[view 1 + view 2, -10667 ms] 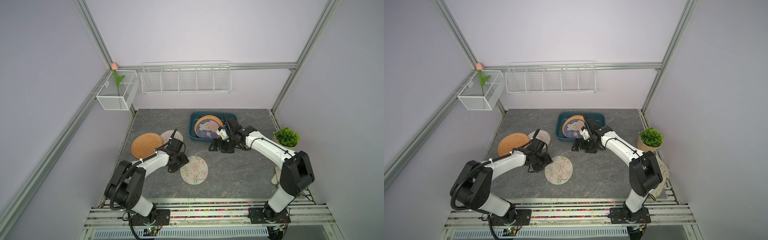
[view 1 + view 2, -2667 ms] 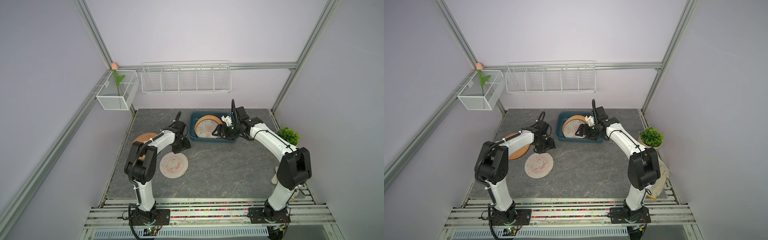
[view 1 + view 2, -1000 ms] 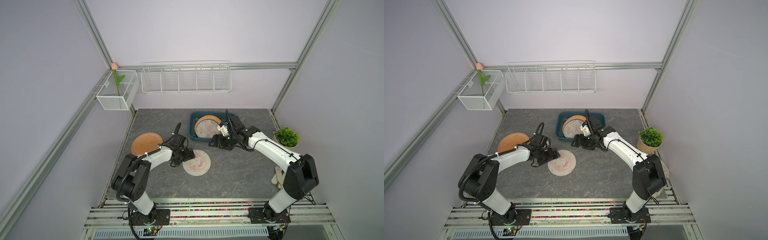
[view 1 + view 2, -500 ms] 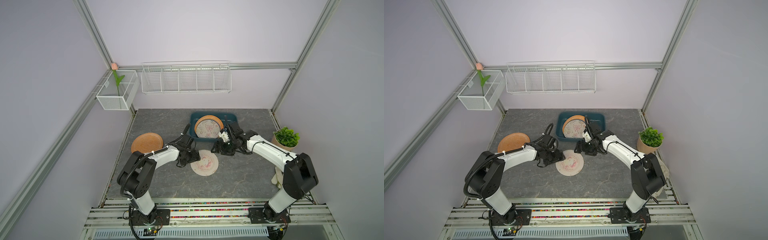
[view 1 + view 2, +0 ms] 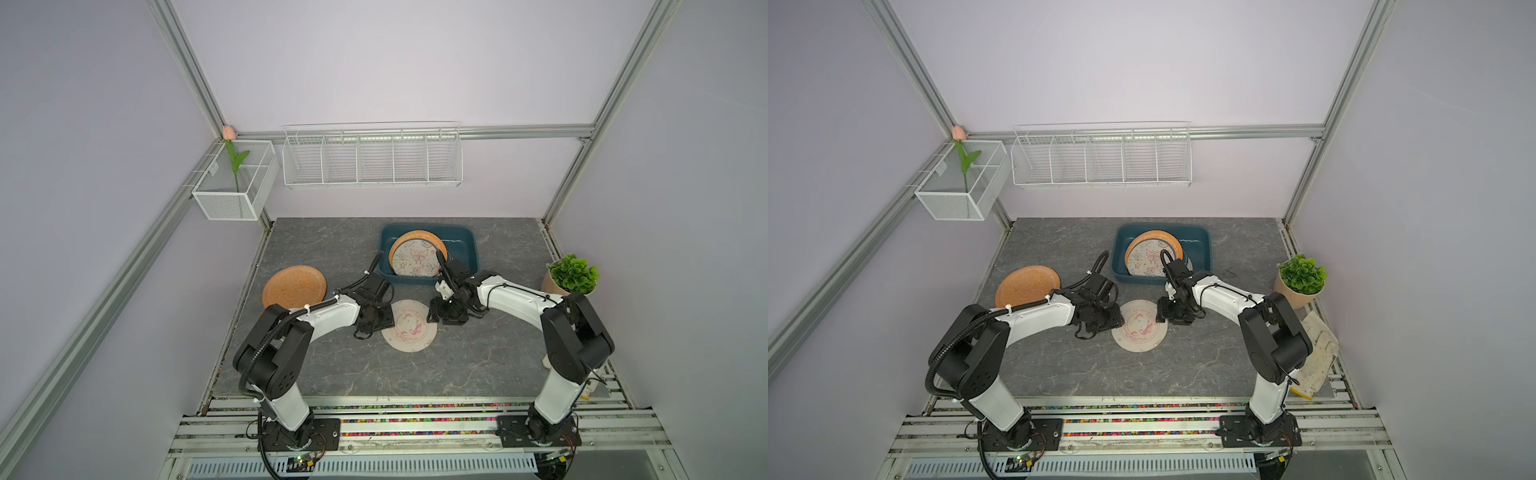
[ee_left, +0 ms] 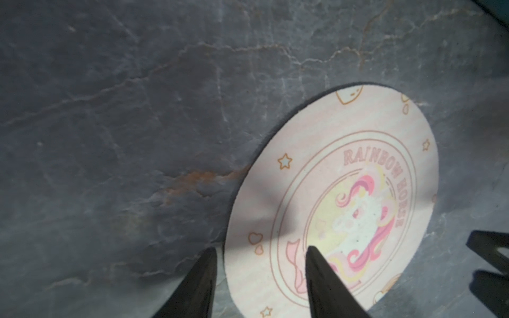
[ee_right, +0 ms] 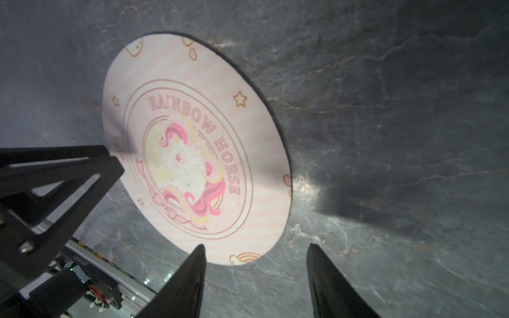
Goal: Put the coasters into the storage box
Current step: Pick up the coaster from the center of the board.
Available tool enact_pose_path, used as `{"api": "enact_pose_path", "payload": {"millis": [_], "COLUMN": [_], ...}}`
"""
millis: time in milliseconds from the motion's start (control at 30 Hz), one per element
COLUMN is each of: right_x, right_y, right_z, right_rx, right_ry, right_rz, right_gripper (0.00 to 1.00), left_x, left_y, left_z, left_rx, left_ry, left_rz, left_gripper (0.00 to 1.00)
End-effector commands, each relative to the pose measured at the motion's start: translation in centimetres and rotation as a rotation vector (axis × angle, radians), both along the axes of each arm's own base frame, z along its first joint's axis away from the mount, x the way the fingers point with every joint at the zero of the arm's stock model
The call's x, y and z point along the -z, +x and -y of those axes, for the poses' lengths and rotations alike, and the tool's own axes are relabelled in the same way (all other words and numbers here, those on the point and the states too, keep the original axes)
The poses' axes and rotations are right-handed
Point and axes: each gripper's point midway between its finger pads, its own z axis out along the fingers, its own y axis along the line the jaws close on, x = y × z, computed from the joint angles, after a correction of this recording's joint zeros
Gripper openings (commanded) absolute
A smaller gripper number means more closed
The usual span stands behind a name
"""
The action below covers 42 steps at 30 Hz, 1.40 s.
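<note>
A pink unicorn-print coaster [image 5: 409, 326] [image 5: 1140, 326] lies flat on the grey table. My left gripper [image 5: 384, 322] [image 6: 261, 249] is open at its left edge, with one fingertip [image 6: 212, 250] over the table and the other over the print. My right gripper [image 5: 433, 318] [image 7: 255, 245] is open at the coaster's right edge, which lies just ahead of the gap between its tips. Behind them, the teal storage box [image 5: 461, 257] [image 5: 1198, 253] holds a butterfly-print coaster [image 5: 415, 259] leaning on an orange coaster [image 5: 419, 237]. Another orange coaster [image 5: 294, 286] [image 5: 1025, 286] lies at the left.
A potted plant [image 5: 571, 276] stands at the table's right edge, with a cloth [image 5: 1316, 353] nearer the front. A white wire rack [image 5: 372, 160] hangs on the back wall and a mesh basket [image 5: 235, 183] with a tulip on the left wall.
The pink coaster has slid a little to the right with my left gripper at its edge. My right gripper has come down from the box to the coaster's other edge. Both pairs of jaws have narrowed.
</note>
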Motion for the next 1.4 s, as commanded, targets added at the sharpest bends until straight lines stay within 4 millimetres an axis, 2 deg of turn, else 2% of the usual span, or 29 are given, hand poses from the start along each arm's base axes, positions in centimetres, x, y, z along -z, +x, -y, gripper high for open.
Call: {"api": "enact_pose_path", "payload": {"millis": [0,567,967,1367], "right_x": [1.2,3.1,3.4,3.7], "right_y": [0.1,0.0,-0.3,-0.2], "right_z": [0.2,-0.6,-1.3,-2.0], "right_rx": [0.004,-0.016,-0.028,-0.036], "right_ry": [-0.036,-0.061,-0.056,-0.049], "right_rz": [0.004,-0.021,-0.031,-0.039], "right_gripper": [0.58,0.49,0.47,0.41], "left_x": [1.8,2.2,2.3,2.2], "left_y": [-1.9,-2.1,-2.1,-2.1], "left_z": [-1.7,-1.4,-1.2,-1.1], "left_rx": [-0.016,-0.011,-0.005,0.002], "left_ry": [0.089,0.093,0.091,0.091], "left_rz": [-0.065,-0.08,-0.084,-0.084], "left_gripper": [0.51,0.52,0.52,0.52]}}
